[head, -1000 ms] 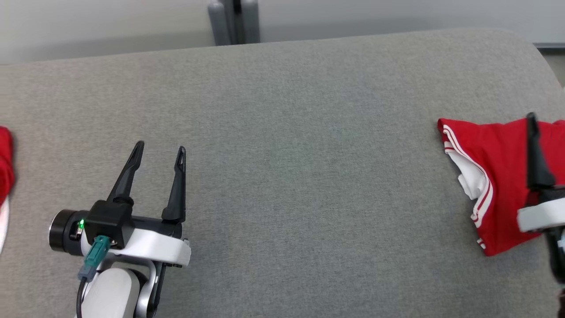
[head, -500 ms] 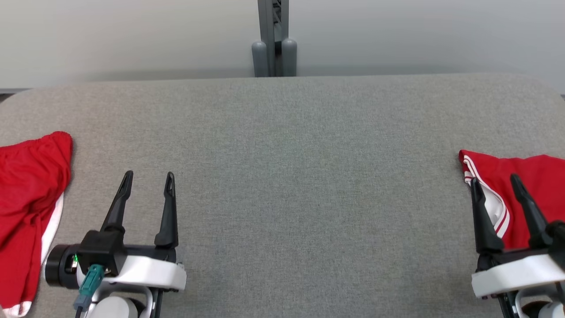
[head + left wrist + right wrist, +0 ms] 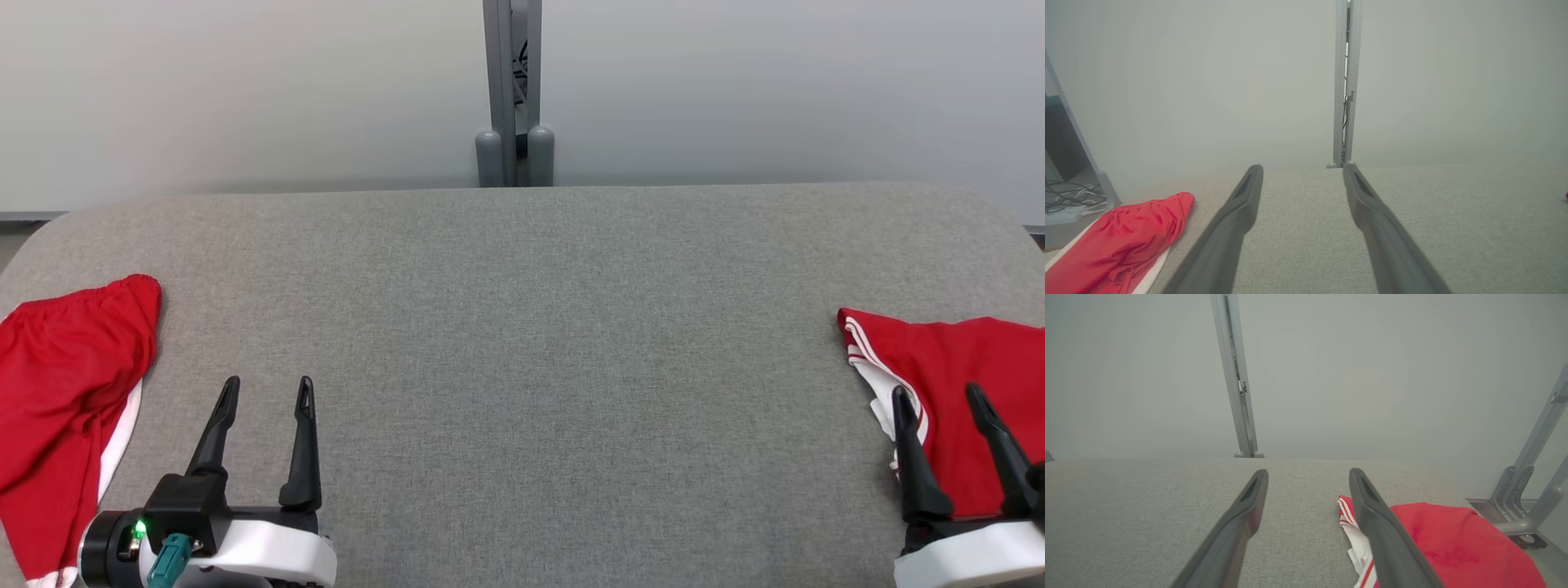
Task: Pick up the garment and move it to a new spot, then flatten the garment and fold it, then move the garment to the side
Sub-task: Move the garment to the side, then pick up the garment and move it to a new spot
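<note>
At the left edge of the head view, a crumpled red garment (image 3: 65,408), probably shorts, lies on the grey padded table (image 3: 531,327). At lower left, the left gripper (image 3: 268,382) hovers with its fingers spread and empty. At lower right, the right gripper (image 3: 936,392), also spread and empty, overlaps a striped red garment (image 3: 980,351) at the right edge.

No legible text, label, brand mark, number or sign is recorded in any of the views.
</note>
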You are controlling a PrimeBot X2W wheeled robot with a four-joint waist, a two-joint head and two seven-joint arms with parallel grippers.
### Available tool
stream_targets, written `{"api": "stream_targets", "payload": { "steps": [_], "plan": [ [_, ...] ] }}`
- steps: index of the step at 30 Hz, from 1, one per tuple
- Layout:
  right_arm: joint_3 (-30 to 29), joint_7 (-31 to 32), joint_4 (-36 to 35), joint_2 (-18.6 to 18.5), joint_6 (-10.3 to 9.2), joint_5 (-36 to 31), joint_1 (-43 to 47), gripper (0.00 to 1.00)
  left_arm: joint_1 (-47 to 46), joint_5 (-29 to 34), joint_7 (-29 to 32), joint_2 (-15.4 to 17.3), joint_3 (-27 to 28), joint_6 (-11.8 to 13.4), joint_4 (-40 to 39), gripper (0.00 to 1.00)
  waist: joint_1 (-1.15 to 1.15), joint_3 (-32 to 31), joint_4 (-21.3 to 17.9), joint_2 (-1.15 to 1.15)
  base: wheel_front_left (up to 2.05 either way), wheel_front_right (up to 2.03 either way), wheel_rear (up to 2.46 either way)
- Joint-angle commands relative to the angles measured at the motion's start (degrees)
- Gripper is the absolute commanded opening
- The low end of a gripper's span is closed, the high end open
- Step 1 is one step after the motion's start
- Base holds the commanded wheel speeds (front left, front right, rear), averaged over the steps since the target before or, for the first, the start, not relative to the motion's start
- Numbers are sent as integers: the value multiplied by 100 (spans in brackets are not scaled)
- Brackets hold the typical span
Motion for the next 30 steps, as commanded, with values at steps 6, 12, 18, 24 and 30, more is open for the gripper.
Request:
{"api": "stream_targets", "payload": {
  "steps": [6, 12, 18, 24, 30],
  "plan": [
    [-57, 89, -167, -3, -1, 141, 117, 100, 54, -18, 66, 66, -29, 38, -2, 100, 0, -56, -19, 0, 0, 0, 0],
    [-43, 88, -177, -2, -1, 238, 124, 100, 10, -21, 86, 83, -60, 46, -8, 100, 0, -55, -3, 0, 0, 0, 0],
    [-13, 38, -81, -2, -1, 302, 94, 100, -3, -47, 96, 91, -88, 54, 1, 100, 0, -70, 1, 0, 0, 0, 0],
    [-44, -3, -26, -3, -1, 329, 111, 100, -10, -69, 101, 93, -125, 59, 14, 100, 0, -96, 46, 0, 0, 0, 0],
    [-86, 11, 6, -3, -1, 363, 155, 100, -45, -100, 65, 80, -148, 44, 48, 100, 0, -145, 192, 0, 0, 0, 0]
  ]
}}
